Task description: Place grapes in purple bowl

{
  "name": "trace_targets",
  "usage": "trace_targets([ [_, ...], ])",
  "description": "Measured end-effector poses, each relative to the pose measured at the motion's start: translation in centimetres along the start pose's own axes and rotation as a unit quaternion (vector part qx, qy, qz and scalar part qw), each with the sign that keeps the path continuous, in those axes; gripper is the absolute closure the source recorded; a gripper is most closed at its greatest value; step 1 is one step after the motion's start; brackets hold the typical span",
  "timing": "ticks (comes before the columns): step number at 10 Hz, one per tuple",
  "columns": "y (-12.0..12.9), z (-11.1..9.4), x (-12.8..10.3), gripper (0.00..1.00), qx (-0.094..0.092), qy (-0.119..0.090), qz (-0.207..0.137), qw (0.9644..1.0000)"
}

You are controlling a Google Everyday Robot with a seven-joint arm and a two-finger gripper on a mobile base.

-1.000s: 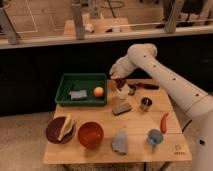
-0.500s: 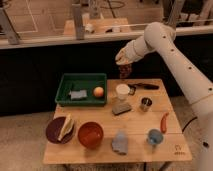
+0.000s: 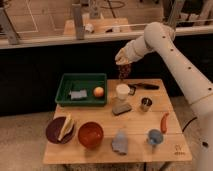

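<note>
My gripper (image 3: 123, 62) hangs in the air above the back of the wooden table (image 3: 140, 150), over the white cup (image 3: 122, 91). It is shut on the grapes (image 3: 125, 72), a dark reddish-purple bunch dangling just below the fingers. The purple bowl (image 3: 53, 131) sits at the table's front left corner, far to the lower left of the gripper. A yellow object (image 3: 66, 127) lies across its right side.
An orange-red bowl (image 3: 90, 134) stands right of the purple one. A green tray (image 3: 82, 80) at the back left holds an orange fruit (image 3: 98, 92) and a grey item (image 3: 77, 94). A metal cup (image 3: 146, 104), red chilli (image 3: 163, 122), blue cup (image 3: 154, 136), grey cloth (image 3: 120, 141) and grey block (image 3: 121, 108) lie around.
The arm has risen from well above the table near the white cup, carrying the grapes upward, and the elbow has swung higher.
</note>
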Motion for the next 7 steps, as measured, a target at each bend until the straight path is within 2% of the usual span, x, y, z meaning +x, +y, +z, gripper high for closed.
trace_targets([
  [2,0.0,0.1,-0.3,1.0,-0.001,-0.004,-0.002,1.0],
  [3,0.1,0.0,-1.2,1.0,-0.002,-0.017,-0.011,0.9998],
  [5,0.5,-0.3,-4.7,1.0,-0.006,-0.041,-0.04,0.9983],
  [7,1.6,0.0,-10.2,1.0,-0.016,-0.068,-0.082,0.9942],
])
